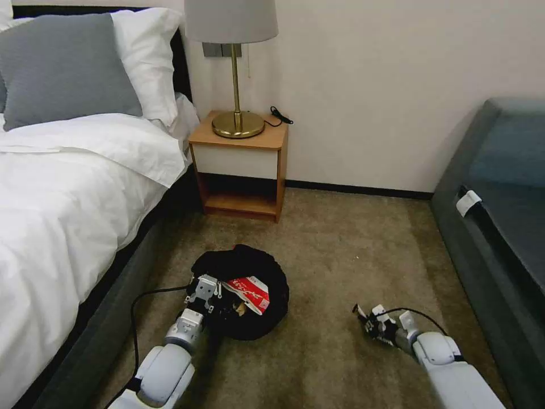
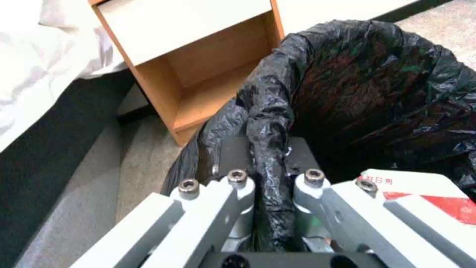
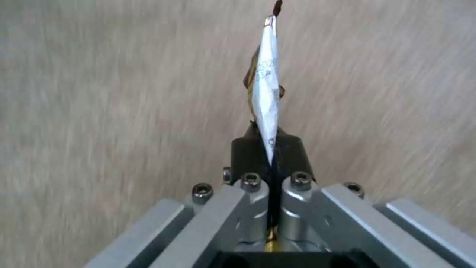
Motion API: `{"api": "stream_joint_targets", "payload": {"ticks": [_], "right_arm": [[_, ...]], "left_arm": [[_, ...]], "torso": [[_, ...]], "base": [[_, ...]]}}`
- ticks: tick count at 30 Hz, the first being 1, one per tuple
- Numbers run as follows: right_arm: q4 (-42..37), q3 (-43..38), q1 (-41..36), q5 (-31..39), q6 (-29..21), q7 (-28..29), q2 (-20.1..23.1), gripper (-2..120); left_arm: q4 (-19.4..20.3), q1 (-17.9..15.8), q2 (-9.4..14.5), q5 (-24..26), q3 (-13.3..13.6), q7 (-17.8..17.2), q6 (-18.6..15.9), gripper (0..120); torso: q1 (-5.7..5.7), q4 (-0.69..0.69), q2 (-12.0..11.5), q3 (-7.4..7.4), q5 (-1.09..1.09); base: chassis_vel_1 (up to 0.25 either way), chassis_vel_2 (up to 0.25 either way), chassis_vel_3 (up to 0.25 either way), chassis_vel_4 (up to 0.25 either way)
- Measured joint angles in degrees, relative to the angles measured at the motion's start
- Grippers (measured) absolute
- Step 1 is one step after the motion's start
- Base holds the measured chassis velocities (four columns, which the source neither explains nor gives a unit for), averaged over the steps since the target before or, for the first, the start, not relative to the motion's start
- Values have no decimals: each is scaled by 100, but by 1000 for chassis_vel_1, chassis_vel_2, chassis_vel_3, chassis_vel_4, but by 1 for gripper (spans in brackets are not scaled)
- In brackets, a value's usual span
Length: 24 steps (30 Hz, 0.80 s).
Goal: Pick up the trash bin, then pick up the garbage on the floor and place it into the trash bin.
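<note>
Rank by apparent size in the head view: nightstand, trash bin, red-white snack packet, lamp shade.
1. nightstand
2. trash bin and lamp shade look alike; the shade is cropped, so unranked.
3. red-white snack packet, smallest.

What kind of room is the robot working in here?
Most likely a hotel bedroom: a bed with white linen and pillows, a wooden nightstand carrying a brass lamp, and carpet on the floor.

Carpet floor bears bedside table.
</note>
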<state>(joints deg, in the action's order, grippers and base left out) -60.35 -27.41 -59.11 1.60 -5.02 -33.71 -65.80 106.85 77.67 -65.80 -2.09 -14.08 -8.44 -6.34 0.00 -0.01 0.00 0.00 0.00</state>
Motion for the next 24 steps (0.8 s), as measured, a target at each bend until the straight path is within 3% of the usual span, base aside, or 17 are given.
{"api": "stream_joint_targets", "payload": {"ticks": [9,13,14,24], "right_arm": [[-365,-124,111,454,491,-16,-64,0],[-459,-63,267,812,993,27,-370,0],[-443,32,358,1042,1346,156,-518,0],[-809,475,577,2236,1558,541,-1088,0]], "left_arm": [[7,-92,25,10,34,3,1,4],[-26,-162,64,23,59,4,-1,4],[-69,-191,76,23,81,5,-2,4],[-149,-284,104,44,160,5,-9,4]], "torso": [[0,-1,0,0,0],[0,1,0,0,0],[0,1,0,0,-1],[0,1,0,0,-1]], "base": [[0,0,0,0],[0,0,0,0],[0,0,0,0],[0,0,0,0]]}}
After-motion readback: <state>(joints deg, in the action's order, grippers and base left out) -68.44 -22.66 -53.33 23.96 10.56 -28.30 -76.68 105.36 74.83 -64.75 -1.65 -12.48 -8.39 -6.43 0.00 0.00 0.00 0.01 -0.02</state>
